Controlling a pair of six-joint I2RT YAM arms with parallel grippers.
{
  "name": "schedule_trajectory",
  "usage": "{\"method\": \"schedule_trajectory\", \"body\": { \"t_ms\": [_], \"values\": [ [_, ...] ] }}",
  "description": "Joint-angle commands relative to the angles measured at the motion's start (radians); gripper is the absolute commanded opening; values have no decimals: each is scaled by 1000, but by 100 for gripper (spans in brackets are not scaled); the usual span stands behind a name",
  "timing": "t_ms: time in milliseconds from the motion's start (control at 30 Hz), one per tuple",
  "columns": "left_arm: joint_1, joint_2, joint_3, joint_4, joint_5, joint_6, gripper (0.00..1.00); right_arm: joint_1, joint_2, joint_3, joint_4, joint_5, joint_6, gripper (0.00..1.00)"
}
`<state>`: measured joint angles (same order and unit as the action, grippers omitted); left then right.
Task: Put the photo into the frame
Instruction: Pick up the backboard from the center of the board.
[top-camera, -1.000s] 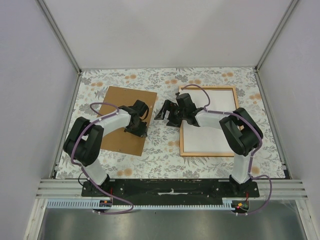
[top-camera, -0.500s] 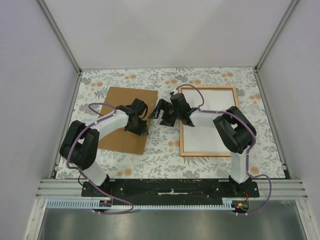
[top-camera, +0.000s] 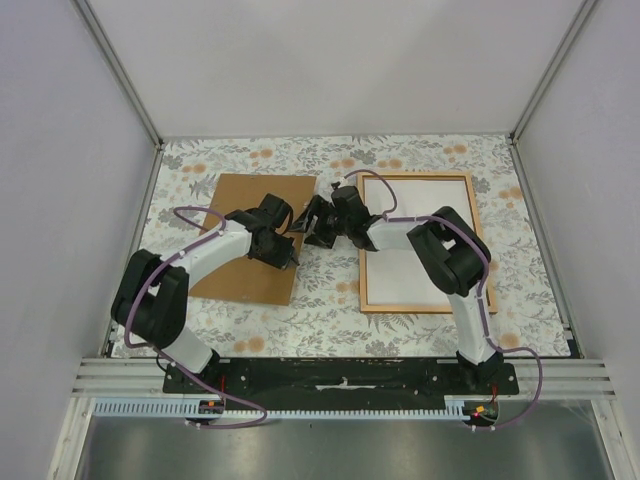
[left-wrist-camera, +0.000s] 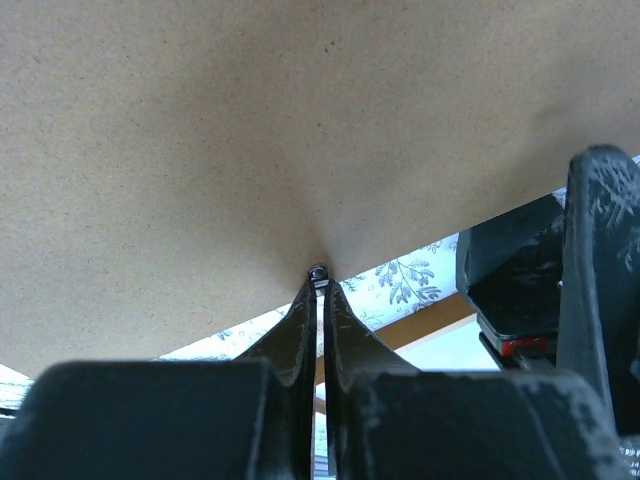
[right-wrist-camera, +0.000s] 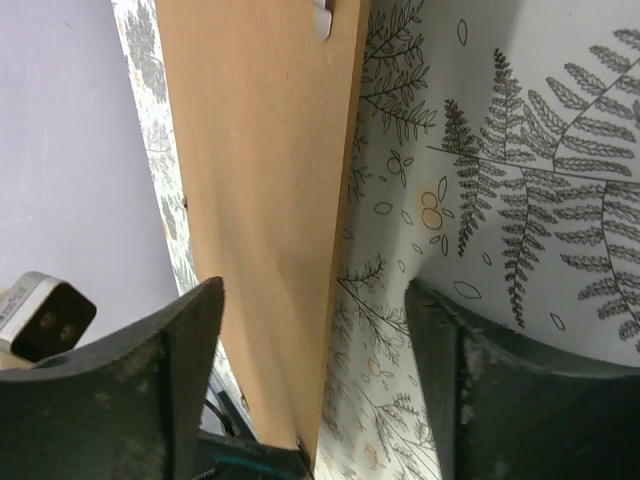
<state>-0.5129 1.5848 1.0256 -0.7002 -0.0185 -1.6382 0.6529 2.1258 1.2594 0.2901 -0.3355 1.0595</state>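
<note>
The frame (top-camera: 415, 308) lies flat at the right of the table, and the photo (top-camera: 425, 260) rests inside it with its plain white back up. A brown backing board (top-camera: 245, 235) lies to the left. My left gripper (top-camera: 291, 257) is shut on a small metal tab (left-wrist-camera: 318, 273) at the board's right edge. In the left wrist view the board (left-wrist-camera: 250, 140) fills the top and a frame rail (left-wrist-camera: 420, 322) shows below it. My right gripper (right-wrist-camera: 315, 330) is open and straddles that same edge of the board (right-wrist-camera: 260, 200), with both fingers apart from it.
A floral cloth (top-camera: 320, 310) covers the table. Grey walls and metal posts (top-camera: 130, 90) close in three sides. The two grippers sit close together between board and frame. A second metal tab (right-wrist-camera: 322, 18) shows farther along the board's edge.
My right gripper has moved left from beside the frame to the board's right edge. My left arm has shifted slightly up and right, keeping its grip on the tab.
</note>
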Motion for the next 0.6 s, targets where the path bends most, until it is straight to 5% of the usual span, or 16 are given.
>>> {"method": "schedule_trajectory", "body": {
  "t_ms": [0, 167, 300, 567],
  "values": [
    [-6, -42, 21, 22, 48, 38, 2, 8, 26, 41, 119, -13, 60, 72],
    [-6, -42, 27, 61, 101, 92, 2, 11, 13, 38, 144, -8, 65, 23],
    [-6, -48, 47, 28, 143, 196, 16, 10, 3, 40, 153, -10, 71, 0],
    [2, -227, 109, -61, 126, 438, 59, 1, -33, 49, 147, -33, 82, 0]
  ]
}}
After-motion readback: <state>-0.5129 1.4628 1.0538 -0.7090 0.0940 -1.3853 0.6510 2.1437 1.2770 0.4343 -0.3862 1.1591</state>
